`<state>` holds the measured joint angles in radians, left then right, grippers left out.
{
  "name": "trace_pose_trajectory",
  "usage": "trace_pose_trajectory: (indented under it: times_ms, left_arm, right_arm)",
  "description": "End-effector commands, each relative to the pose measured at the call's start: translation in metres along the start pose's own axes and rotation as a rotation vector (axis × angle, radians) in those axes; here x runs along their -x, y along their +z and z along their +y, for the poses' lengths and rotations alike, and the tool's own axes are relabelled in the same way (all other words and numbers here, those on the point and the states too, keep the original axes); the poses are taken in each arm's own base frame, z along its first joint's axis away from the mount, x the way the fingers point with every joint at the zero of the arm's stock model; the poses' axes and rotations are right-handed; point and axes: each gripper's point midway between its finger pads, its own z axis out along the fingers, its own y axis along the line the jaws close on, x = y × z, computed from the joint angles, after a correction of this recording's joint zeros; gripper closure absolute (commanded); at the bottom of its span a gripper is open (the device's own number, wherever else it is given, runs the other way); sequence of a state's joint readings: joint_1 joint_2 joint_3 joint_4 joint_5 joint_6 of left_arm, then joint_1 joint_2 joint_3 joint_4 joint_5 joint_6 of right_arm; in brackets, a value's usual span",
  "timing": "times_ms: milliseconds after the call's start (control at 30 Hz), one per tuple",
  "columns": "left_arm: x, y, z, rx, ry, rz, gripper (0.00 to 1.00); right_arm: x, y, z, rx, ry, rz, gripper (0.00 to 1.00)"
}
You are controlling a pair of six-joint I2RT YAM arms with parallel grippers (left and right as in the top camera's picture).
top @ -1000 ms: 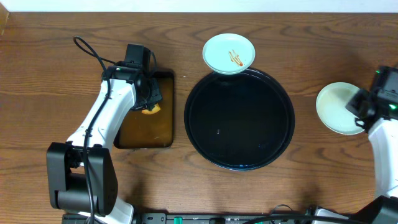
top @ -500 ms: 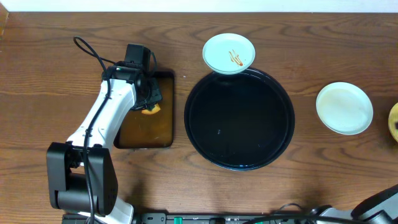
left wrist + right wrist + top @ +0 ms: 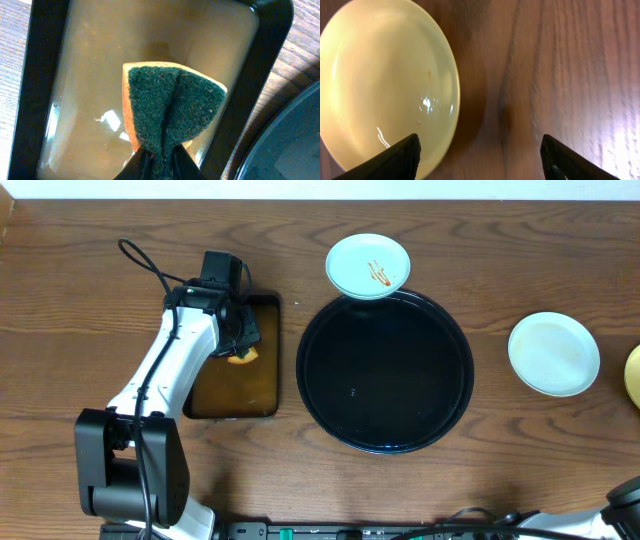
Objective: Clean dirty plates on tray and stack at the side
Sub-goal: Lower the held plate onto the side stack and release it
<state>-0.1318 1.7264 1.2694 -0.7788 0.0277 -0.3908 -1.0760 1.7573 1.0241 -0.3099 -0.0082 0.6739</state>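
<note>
The round black tray (image 3: 330,405) lies at the table's middle with nothing on it. A pale blue plate with orange streaks (image 3: 368,265) rests at its far rim. A second pale plate (image 3: 553,353) sits on the table to the right. The cream-yellow plate (image 3: 634,375) shows at the right edge and fills the left of the right wrist view (image 3: 385,85). My left gripper (image 3: 160,167) is shut on a green and yellow sponge (image 3: 170,110) over the rectangular tray of brown liquid (image 3: 85,75). My right gripper (image 3: 480,150) is open, beside the yellow plate.
The rectangular liquid tray (image 3: 275,360) stands just left of the round tray. My left arm (image 3: 170,370) reaches over it from the front left. Bare wooden table lies around the plates on the right.
My right gripper has pulled away from the pale plate on the right and left the overhead view. The cream-yellow plate now shows at the right edge. The left arm has not moved.
</note>
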Motion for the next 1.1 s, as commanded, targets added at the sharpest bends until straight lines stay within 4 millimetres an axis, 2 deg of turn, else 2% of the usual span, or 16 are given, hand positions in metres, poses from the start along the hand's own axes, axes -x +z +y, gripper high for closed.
trace_pose_trajectory:
  times_ms: [0, 33, 133, 300, 433, 533, 633, 733, 833, 867, 933, 1067]
  left_arm:
    - [-0.003, 0.003, 0.002, 0.003, 0.01, 0.013, 0.87]
    - [-0.003, 0.003, 0.002, 0.003, 0.01, 0.013, 0.86]
    - [-0.004, 0.003, 0.002, 0.005, 0.01, 0.016, 0.86]
    - [-0.004, 0.003, 0.003, 0.006, 0.01, 0.019, 0.86]
    - [-0.004, 0.003, 0.003, 0.007, 0.01, 0.019, 0.86]
    - [-0.004, 0.003, 0.003, 0.006, 0.01, 0.019, 0.86]
    - [-0.004, 0.003, 0.003, 0.006, 0.01, 0.019, 0.86]
    - [-0.004, 0.003, 0.003, 0.006, 0.01, 0.019, 0.86]
    - [-0.004, 0.003, 0.003, 0.006, 0.01, 0.019, 0.86]
    - [-0.004, 0.003, 0.003, 0.006, 0.01, 0.019, 0.86]
    - [-0.004, 0.003, 0.003, 0.006, 0.009, 0.019, 0.86]
    - [-0.004, 0.003, 0.003, 0.006, 0.01, 0.019, 0.86]
  right_arm:
    - [-0.001, 0.014, -0.003, -0.006, 0.01, 0.002, 0.26]
    - [-0.002, 0.018, -0.002, 0.001, 0.01, 0.006, 0.27]
    - [-0.005, 0.028, 0.001, 0.02, 0.009, 0.016, 0.38]
    - [-0.006, 0.042, 0.009, 0.043, -0.007, 0.002, 0.41]
    - [-0.009, 0.043, 0.015, 0.056, -0.021, -0.001, 0.55]
    - [-0.009, 0.043, 0.017, 0.06, -0.024, -0.004, 0.72]
    - [-0.015, 0.043, 0.013, 0.04, -0.025, 0.019, 0.76]
    - [-0.024, 0.043, 0.004, 0.007, -0.024, 0.057, 0.86]
    - [-0.027, 0.043, 0.003, 0.0, -0.025, 0.069, 0.87]
    - [-0.028, 0.043, 0.003, 0.0, -0.026, 0.071, 0.9]
    - [-0.03, 0.043, 0.007, 0.023, -0.035, 0.087, 0.99]
    - [-0.039, 0.036, 0.034, 0.171, -0.101, 0.145, 0.99]
